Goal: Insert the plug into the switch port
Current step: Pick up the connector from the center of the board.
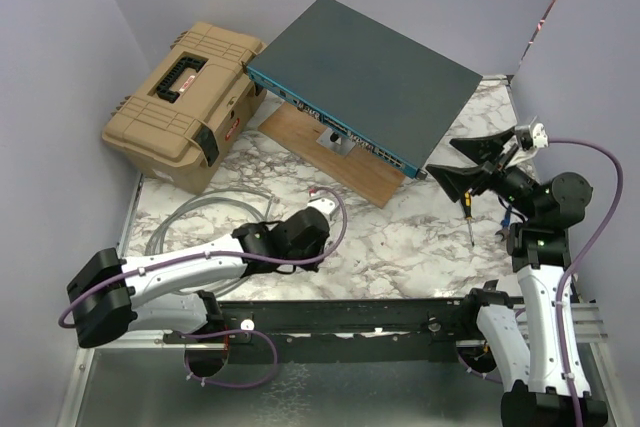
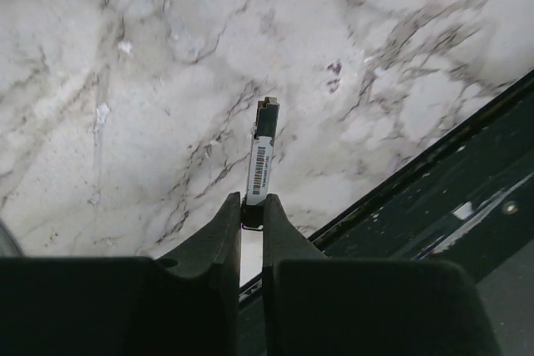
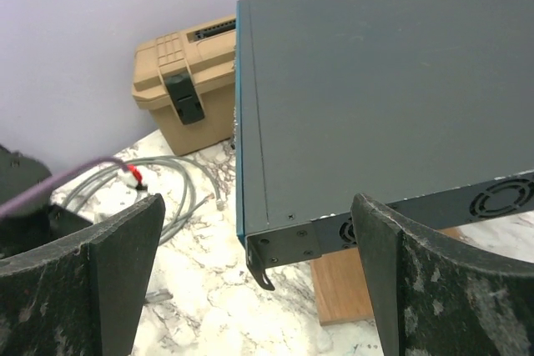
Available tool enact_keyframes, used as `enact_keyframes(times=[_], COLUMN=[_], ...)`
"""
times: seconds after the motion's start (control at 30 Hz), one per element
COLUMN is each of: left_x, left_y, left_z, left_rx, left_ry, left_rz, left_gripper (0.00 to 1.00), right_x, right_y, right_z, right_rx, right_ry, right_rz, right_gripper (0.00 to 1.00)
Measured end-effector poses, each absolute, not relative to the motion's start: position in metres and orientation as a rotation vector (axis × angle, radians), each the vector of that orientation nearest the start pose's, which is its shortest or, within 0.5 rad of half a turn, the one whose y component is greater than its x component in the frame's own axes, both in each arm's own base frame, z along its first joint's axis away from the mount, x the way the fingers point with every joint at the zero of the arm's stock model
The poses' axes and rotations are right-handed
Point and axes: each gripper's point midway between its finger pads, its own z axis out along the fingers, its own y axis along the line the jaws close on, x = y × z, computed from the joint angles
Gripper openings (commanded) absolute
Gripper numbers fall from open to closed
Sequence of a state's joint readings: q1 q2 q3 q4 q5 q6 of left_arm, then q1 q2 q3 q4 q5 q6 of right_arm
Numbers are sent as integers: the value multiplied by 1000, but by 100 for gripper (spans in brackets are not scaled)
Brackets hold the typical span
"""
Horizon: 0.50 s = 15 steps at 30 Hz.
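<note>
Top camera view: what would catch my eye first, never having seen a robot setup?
The big dark grey-teal switch raised above a wooden board at the back of the marble table stands out, a tan toolbox to its left. Near its right corner the right tool gapes wide open, while the left tool pinches a small plug.

Bright, even light; faint soft shadows.

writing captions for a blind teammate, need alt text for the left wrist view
The left jaws pinch the base of a slim plug with a barcode label, held over a white marble table. A dark frame crosses the lower right corner.
</note>
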<state>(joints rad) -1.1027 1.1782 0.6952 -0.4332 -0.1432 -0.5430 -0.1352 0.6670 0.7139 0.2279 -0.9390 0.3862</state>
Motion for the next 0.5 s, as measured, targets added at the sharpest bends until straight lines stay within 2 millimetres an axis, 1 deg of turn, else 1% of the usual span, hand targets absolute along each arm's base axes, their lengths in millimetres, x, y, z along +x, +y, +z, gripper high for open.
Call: enact_keyframes(times=[0.07,0.17,0.37,0.5], left_x=[142,155,176,191], left_y=[-264,-272,-276,-278], left_z=[96,121,156,187], left_rx=[634,619,614,610], left_ry=[2421,2373,2320,2256], left_rz=[-555,-612,-708,-785], left_gripper=[0,0,0,0], right_x=[241,239,235,231], right_y=[122,127,139,156], right_z=[356,358,367,369], right_rx=[-486,-508,-569,-624], right_ry=[1380,1380,1371,1368], right_rz=[831,862,927,1001], right_gripper=[96,95,94,92])
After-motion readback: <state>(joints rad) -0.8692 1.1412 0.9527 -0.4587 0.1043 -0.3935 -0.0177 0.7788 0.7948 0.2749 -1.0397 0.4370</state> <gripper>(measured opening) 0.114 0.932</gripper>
